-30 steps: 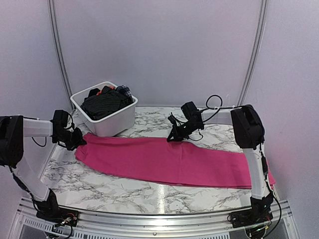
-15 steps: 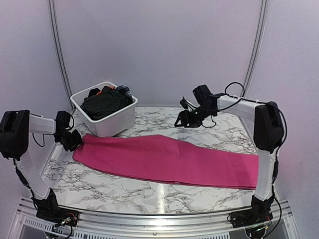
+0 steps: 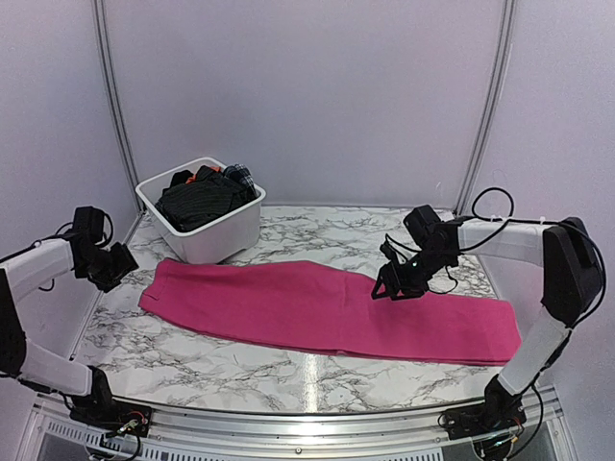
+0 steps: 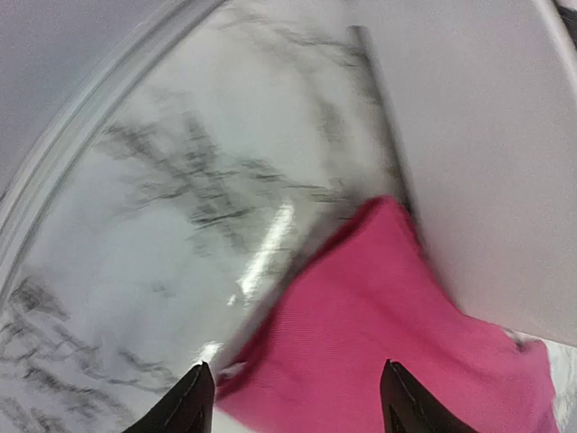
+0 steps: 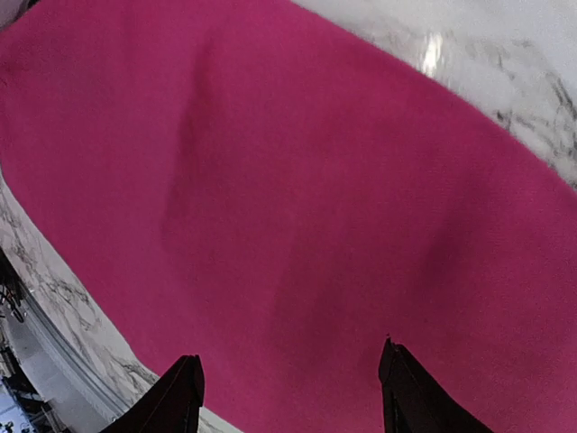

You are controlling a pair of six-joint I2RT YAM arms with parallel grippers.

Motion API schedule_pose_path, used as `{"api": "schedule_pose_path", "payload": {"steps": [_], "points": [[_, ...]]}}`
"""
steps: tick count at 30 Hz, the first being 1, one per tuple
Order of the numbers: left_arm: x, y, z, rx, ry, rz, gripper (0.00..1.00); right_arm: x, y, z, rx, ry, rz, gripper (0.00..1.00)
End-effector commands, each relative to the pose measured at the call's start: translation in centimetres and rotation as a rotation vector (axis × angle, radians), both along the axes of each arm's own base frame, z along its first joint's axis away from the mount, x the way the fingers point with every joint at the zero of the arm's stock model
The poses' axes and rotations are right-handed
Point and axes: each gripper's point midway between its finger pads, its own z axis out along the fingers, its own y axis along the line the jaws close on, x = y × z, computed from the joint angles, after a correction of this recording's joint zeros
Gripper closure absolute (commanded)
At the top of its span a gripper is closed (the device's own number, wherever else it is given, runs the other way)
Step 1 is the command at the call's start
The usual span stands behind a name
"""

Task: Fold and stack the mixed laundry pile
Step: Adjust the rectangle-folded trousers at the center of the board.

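A large magenta-pink cloth (image 3: 327, 309) lies flat in a long folded strip across the marble table (image 3: 240, 370). My left gripper (image 3: 119, 267) hovers open just left of the cloth's left end; in the left wrist view the left gripper (image 4: 295, 403) holds nothing, with the cloth's corner (image 4: 379, 316) below it. My right gripper (image 3: 386, 288) hangs open over the strip's right half, and in the right wrist view the right gripper (image 5: 290, 388) has only the pink cloth (image 5: 315, 180) under it. The rest of the mixed laundry pile sits in the tub: black pinstriped shirt (image 3: 197, 202), an orange bit (image 3: 199, 174), a plaid piece (image 3: 240, 178).
The white plastic tub (image 3: 226, 233) stands at the back left, right behind the cloth's left end; its wall (image 4: 487, 135) fills the right of the left wrist view. Metal frame rails run along the table's left edge (image 3: 101, 298) and front edge (image 3: 307, 423).
Both grippers have opened and let go of the pink cloth. The left one drew back to the left. The right one swung from the back of the table down over the cloth's right half.
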Motion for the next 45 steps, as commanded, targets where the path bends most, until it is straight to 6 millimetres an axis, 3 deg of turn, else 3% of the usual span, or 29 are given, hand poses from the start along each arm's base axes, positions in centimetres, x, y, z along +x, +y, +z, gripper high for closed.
{"api": "schedule_pose_path", "payload": {"steps": [1,6,10,14,18,24,28,31,34,37,39,41,45], "points": [[4.7,-6.8,3.3,-0.104,-0.143,-0.314,0.36,-0.9,-0.5,-0.6,0.067,0.031,-0.074,0.38],[7.1,-12.4,0.0,-0.141,-0.078,-0.448,0.42,-1.3,-1.9,-2.8,0.061,0.076,-0.114,0.38],[6.7,-13.0,-4.8,-0.14,0.048,-0.402,0.45,-1.4,-4.0,-4.3,0.036,0.111,-0.165,0.38],[3.8,-9.9,-9.2,-0.065,0.212,-0.249,0.47,-1.3,-5.6,-5.8,0.0,0.129,-0.193,0.38],[-0.7,-5.9,-11.3,-0.051,0.321,-0.098,0.49,-0.5,-5.7,-6.7,-0.013,0.132,-0.187,0.38],[-7.4,0.8,-11.3,-0.025,0.392,0.139,0.52,2.6,-4.2,-7.3,0.02,0.123,-0.159,0.39],[-7.2,1.7,-10.0,-0.023,0.347,0.134,0.41,5.4,-2.0,-5.5,0.082,0.088,-0.1,0.41],[-5.8,2.1,-9.2,-0.024,0.326,0.128,0.37,6.2,-2.2,-1.9,0.122,0.026,-0.104,0.41],[-3.9,2.9,-8.0,-0.018,0.29,0.143,0.31,6.5,-5.7,1.9,0.11,-0.064,-0.185,0.4],[-2.7,3.5,-7.2,-0.015,0.276,0.148,0.2,6.4,-12.7,3.4,0.012,-0.125,-0.339,0.38],[-1.9,3.2,-6.7,-0.034,0.263,0.133,0.12,5.8,-17.4,3.0,-0.064,-0.125,-0.439,0.37],[-1.2,2.7,-6.1,-0.065,0.239,0.114,0.02,4.6,-20.7,2.0,-0.125,-0.096,-0.512,0.37],[-0.2,2.1,-4.7,-0.083,0.189,0.067,0.01,3.6,-24.0,0.6,-0.175,-0.076,-0.59,0.36]]}}
